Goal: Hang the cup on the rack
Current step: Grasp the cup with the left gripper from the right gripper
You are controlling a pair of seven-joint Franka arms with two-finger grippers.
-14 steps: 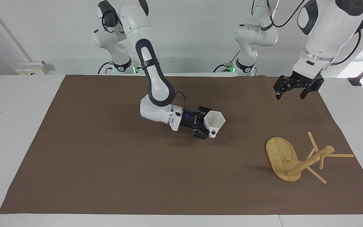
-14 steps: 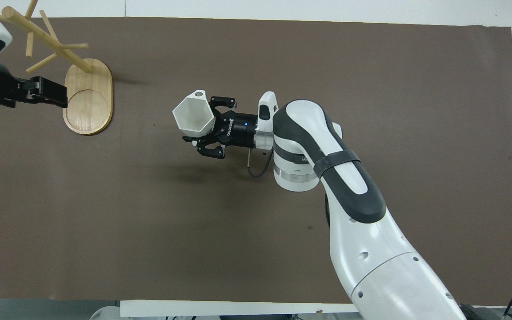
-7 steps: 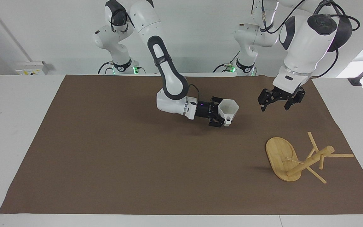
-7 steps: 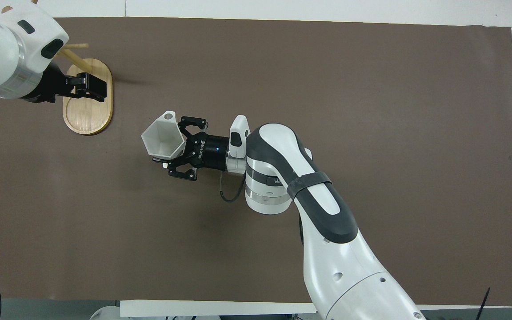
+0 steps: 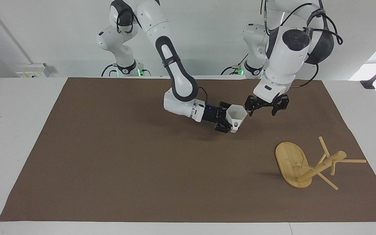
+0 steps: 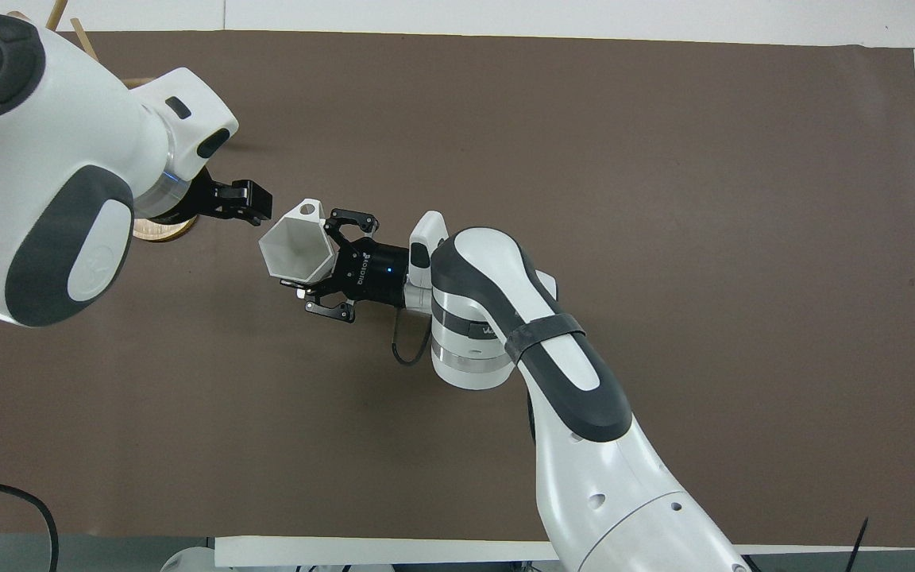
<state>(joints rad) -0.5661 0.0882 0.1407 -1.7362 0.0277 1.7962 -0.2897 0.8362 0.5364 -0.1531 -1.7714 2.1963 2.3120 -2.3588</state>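
Observation:
My right gripper (image 5: 227, 117) is shut on the base of the white faceted cup (image 5: 236, 115) and holds it on its side above the middle of the brown mat, mouth toward the left arm's end. My left gripper (image 5: 263, 107) is open and hangs just beside the cup's rim; I cannot tell whether it touches. The bamboo rack (image 5: 305, 163) stands on the mat toward the left arm's end, farther from the robots than the cup. In the overhead view the cup (image 6: 297, 250) sits between the right gripper (image 6: 321, 262) and the left gripper (image 6: 255, 202), and the left arm hides most of the rack (image 6: 164, 232).
The brown mat (image 5: 126, 163) covers most of the white table (image 5: 11, 130). Nothing else lies on it. The left arm's wide white body (image 6: 52, 175) hangs over the mat's corner by the rack.
My right gripper has carried the cup toward the left arm's end. My left gripper has come in from the mat's edge to just beside the cup's rim. The rack has not moved.

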